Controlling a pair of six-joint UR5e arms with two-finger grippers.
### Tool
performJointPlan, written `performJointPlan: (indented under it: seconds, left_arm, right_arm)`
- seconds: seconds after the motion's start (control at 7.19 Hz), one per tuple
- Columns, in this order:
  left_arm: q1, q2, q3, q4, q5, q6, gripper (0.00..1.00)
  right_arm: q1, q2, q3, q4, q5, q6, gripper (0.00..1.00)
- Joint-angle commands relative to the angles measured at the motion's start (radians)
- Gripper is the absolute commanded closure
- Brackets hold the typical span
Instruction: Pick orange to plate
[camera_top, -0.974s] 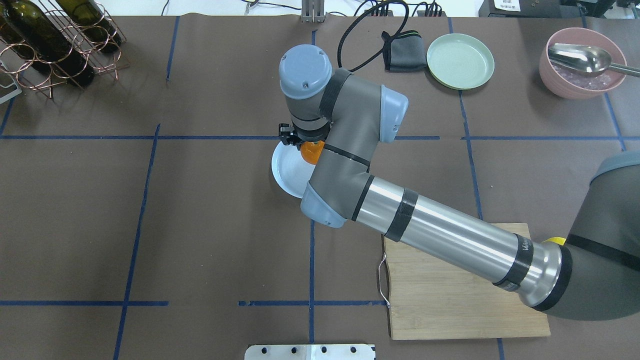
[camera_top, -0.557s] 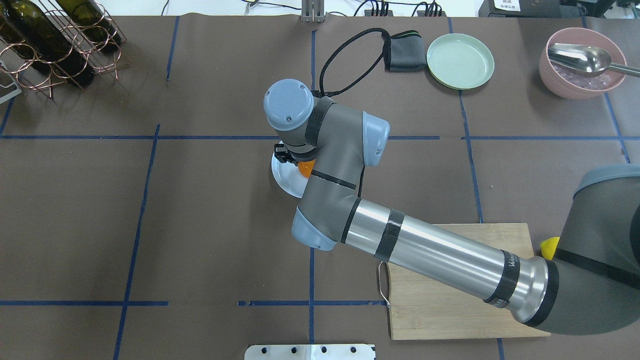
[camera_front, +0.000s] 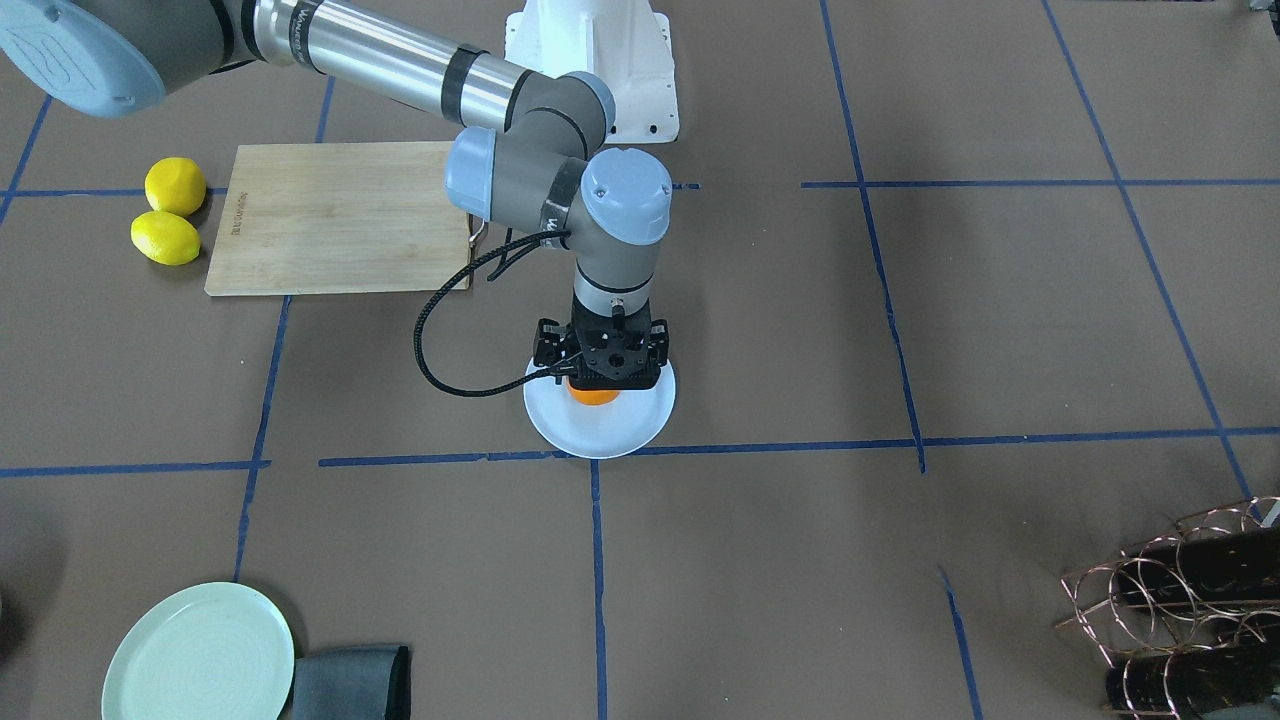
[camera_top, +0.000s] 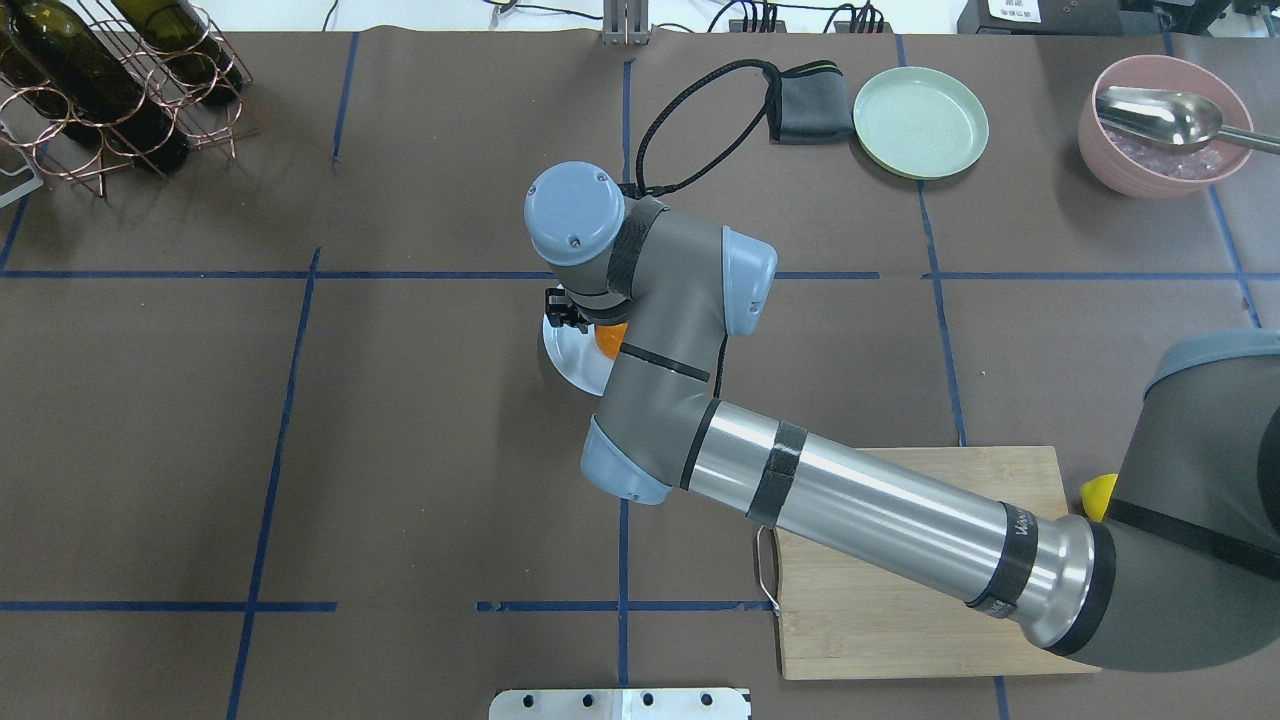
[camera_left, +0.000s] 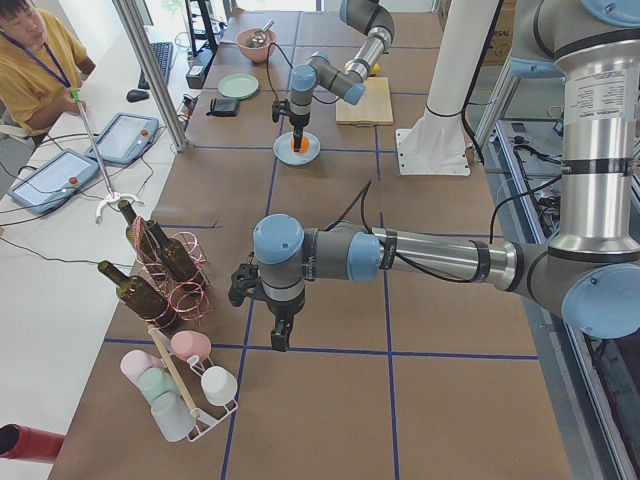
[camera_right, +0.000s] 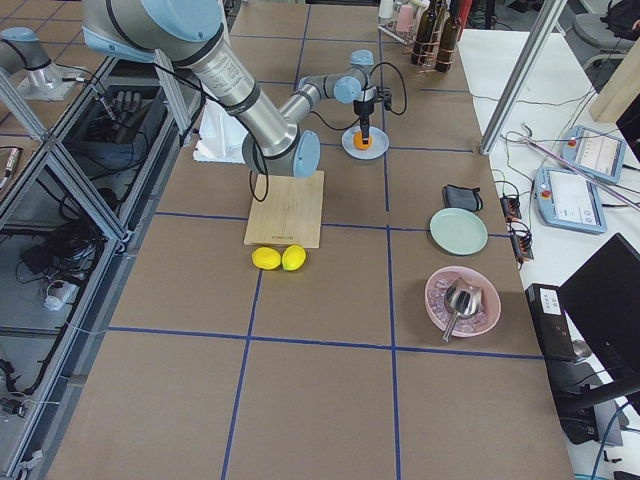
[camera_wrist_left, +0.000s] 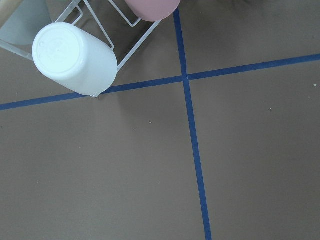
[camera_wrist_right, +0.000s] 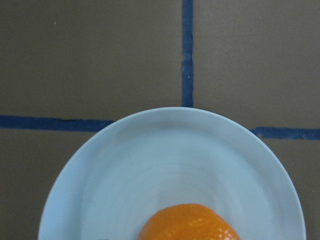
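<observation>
The orange (camera_front: 595, 396) sits low over the near half of the white plate (camera_front: 600, 437), at the middle of the table. My right gripper (camera_front: 598, 382) points straight down on it and is open; its fingers are hidden by the gripper body. In the overhead view only a sliver of the orange (camera_top: 609, 340) and the plate's rim (camera_top: 560, 350) show beside the wrist. The right wrist view has the orange (camera_wrist_right: 187, 223) at the bottom edge over the plate (camera_wrist_right: 170, 160). My left gripper (camera_left: 278, 338) hangs above bare table far off; I cannot tell its state.
Two lemons (camera_front: 170, 210) lie beside a wooden cutting board (camera_front: 340, 215). A pale green plate (camera_top: 920, 122), a dark cloth (camera_top: 810, 100) and a pink bowl with a metal scoop (camera_top: 1165, 125) stand at the far right. Bottle rack (camera_top: 100, 80) far left; cup rack (camera_left: 185, 385).
My right arm has swung back toward the robot and lowered, carrying the orange from the plate's far edge to over the plate. In the last half second it hardly moved.
</observation>
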Motion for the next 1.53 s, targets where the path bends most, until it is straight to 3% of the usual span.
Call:
performJointPlan:
  seconds: [0.0, 0.14, 0.56, 0.83, 0.97, 1.11, 1.39]
  left_arm:
    - [0.000, -0.001, 0.004, 0.001, 0.000, 0.000, 0.00]
    - [0.002, -0.001, 0.017, 0.001, 0.000, -0.001, 0.00]
    - [0.000, 0.001, 0.027, 0.003, -0.002, -0.003, 0.00]
    - [-0.005, 0.042, 0.002, -0.004, -0.006, 0.006, 0.00]
    - [-0.008, 0.054, 0.004, -0.019, -0.059, 0.056, 0.00]
    - [-0.008, 0.063, 0.005, -0.019, -0.118, 0.104, 0.00]
    - [-0.014, 0.059, -0.010, -0.013, -0.121, 0.101, 0.00]
  right_arm:
    - [0.081, -0.010, 0.034, 0.004, 0.066, -0.076, 0.00]
    - [0.139, -0.063, 0.103, -0.028, 0.144, -0.142, 0.00]
    - [0.382, -0.409, 0.511, -0.173, 0.354, -0.546, 0.00]
    - [0.556, -0.572, 0.634, -0.281, 0.433, -0.893, 0.00]
    - [0.666, -0.673, 0.656, -0.286, 0.449, -1.091, 0.00]
    - [0.769, -0.743, 0.645, -0.289, 0.531, -1.244, 0.00]
    - [0.934, -0.881, 0.636, -0.281, 0.579, -1.385, 0.00]
